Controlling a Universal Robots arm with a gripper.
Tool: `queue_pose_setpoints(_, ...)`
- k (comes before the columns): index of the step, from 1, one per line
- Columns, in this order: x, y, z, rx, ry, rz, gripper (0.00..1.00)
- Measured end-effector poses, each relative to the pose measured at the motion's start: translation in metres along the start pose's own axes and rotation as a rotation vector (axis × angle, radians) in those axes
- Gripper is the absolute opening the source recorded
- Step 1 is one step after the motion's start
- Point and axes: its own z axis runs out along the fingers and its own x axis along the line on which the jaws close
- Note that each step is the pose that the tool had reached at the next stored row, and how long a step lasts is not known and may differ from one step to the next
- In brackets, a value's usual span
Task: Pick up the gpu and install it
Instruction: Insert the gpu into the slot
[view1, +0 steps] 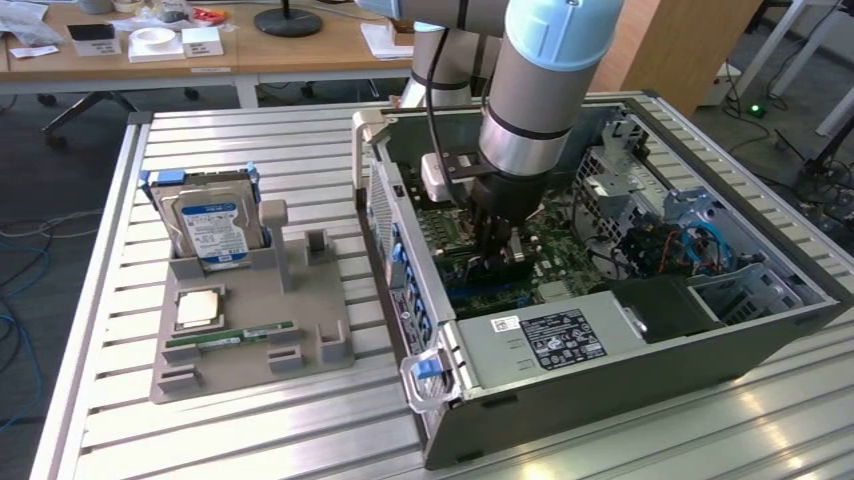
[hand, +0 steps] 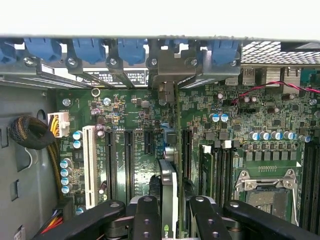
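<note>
on the exterior view's left, a grey holder (view1: 254, 330) on the bench (view1: 120, 420) carries a hard drive (view1: 214, 228), a cpu (view1: 199, 309) and a ram stick (view1: 230, 337); none of these is the card, and the upright slots beside them stand bare. further right sits the open pc case (view1: 627, 330), with the arm reaching down into it. the gripper (view1: 497, 256) hangs low over the motherboard (view1: 534, 265). in the wrist view its jaws are clamped on the gpu (hand: 168, 200), held edge-on between the black fingers (hand: 146, 220), bracket end toward the rear slots (hand: 165, 70), just above the long connectors (hand: 128, 160).

the risk, as i judge it, is misalignment. if the card edge sits off the slot line, pushing down would jam it on the connector wall or bend the board. if the bracket misses its gap at the rear, it could catch on the metal frame. a tilted card in the grip could seat at one end alone. nearby capacitors (hand: 67, 175) and the yellow cables (hand: 56, 125) look clear of the path, though i can't tell how closely.
</note>
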Motion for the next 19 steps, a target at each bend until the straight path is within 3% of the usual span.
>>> queue_pose_setpoints(19,0.0001,0.0001,0.0008,0.0000,0.0002,0.000,0.27)
